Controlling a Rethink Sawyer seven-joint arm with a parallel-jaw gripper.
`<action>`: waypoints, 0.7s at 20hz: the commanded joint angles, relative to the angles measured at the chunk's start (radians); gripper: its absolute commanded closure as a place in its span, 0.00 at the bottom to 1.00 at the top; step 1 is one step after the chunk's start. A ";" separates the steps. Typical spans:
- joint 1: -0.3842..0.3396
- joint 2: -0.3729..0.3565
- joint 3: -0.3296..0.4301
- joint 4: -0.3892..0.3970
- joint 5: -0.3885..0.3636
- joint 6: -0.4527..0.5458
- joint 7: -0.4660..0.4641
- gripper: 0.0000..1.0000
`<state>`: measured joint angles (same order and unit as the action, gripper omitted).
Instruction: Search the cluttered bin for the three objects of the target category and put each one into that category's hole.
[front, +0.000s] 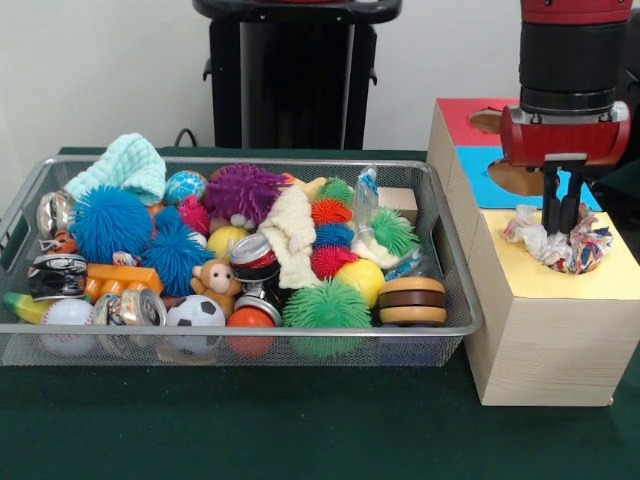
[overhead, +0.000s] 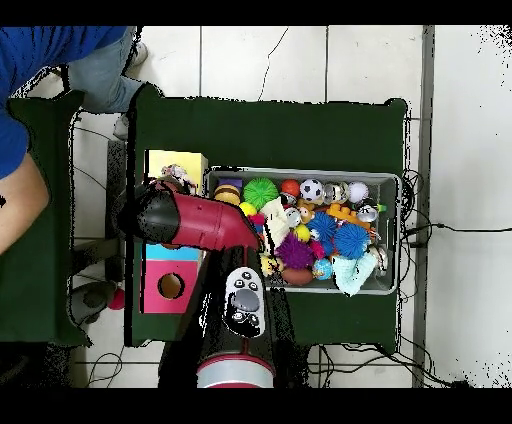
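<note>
Crumpled plastic bag, white with multicolour print, sits over the yellow-surround hole (front: 598, 270) on the pale wood-grain box (front: 550, 340), pinched by the pincer (front: 562, 228), whose two dark fingers press together on its middle. It looks light, soft and squashy, not slippery; a thick bunched fold seems the surest hold, since loose ends would slide free. One plastic bag shows; I can pick out none among the clutter in the silver wire-mesh basket (front: 455, 330). Three coloured surrounds: red, blue, yellow.
</note>
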<state>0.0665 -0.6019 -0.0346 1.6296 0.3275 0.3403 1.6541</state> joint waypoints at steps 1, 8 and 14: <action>-0.026 0.027 0.104 0.107 0.075 -0.010 0.266 1.00; -0.013 0.033 0.086 0.104 0.094 -0.019 0.263 1.00; -0.004 0.043 0.069 0.095 0.077 -0.060 0.248 1.00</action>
<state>0.0647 -0.6015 -0.0155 1.6529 0.3716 0.3360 1.6541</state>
